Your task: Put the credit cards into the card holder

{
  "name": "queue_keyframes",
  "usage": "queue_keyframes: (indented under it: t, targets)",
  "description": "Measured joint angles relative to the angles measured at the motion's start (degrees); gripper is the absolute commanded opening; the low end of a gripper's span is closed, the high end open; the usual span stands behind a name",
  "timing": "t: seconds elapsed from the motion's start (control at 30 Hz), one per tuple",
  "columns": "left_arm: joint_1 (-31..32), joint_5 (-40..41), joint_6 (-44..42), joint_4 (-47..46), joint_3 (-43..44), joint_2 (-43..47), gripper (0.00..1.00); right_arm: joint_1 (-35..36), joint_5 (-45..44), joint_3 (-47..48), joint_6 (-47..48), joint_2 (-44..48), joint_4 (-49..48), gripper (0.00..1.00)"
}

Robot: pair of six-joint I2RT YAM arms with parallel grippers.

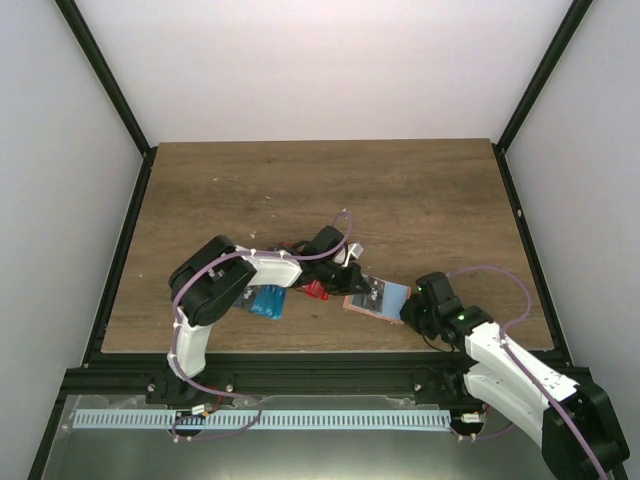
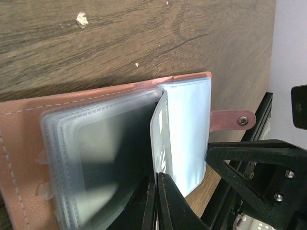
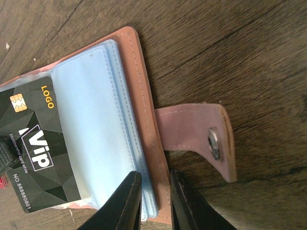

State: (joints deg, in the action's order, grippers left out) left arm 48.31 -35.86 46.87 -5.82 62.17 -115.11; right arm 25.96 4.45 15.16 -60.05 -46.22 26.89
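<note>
The tan-pink card holder (image 1: 375, 297) lies open on the wooden table, its clear sleeves up. My right gripper (image 1: 408, 312) is shut on its right edge, clamping cover and sleeves (image 3: 154, 191); the snap strap (image 3: 201, 134) sticks out beside it. My left gripper (image 1: 352, 268) is shut on a black VIP card (image 3: 36, 143), which lies over the sleeves; in the left wrist view the card (image 2: 160, 134) stands edge-on above my closed jaws (image 2: 157, 179). A blue card (image 1: 267, 301) and a red card (image 1: 316, 291) lie on the table under the left arm.
The black frame rail (image 1: 300, 372) runs along the table's near edge. White walls enclose the table on three sides. A white speck (image 2: 81, 19) lies on the wood beyond the holder.
</note>
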Motion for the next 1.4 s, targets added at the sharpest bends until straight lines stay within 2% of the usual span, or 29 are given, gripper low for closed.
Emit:
queue_keyframes:
  t: [0.4,1.13,1.27,1.4]
  targets:
    - [0.1,0.6,1.0,0.8,-0.6,0.8,0.04,0.0,0.0,0.0,0.2,0.0,-0.1,0.19]
    - [-0.1,-3.9,-3.7,4.4,4.2,-2.3,0.04,0.0,-2.4,2.7,3.5,-1.6,1.6,0.22]
    - [-0.1,-3.9,-3.8,4.4,4.2,-2.4,0.04,0.0,-4.9,5.1,3.9,-1.6,2.7,0.19]
    - [-0.1,-3.9,-3.9,4.4,4.2,-2.6,0.04,0.0,-6.5,5.8,3.8,-2.9,3.1,0.12]
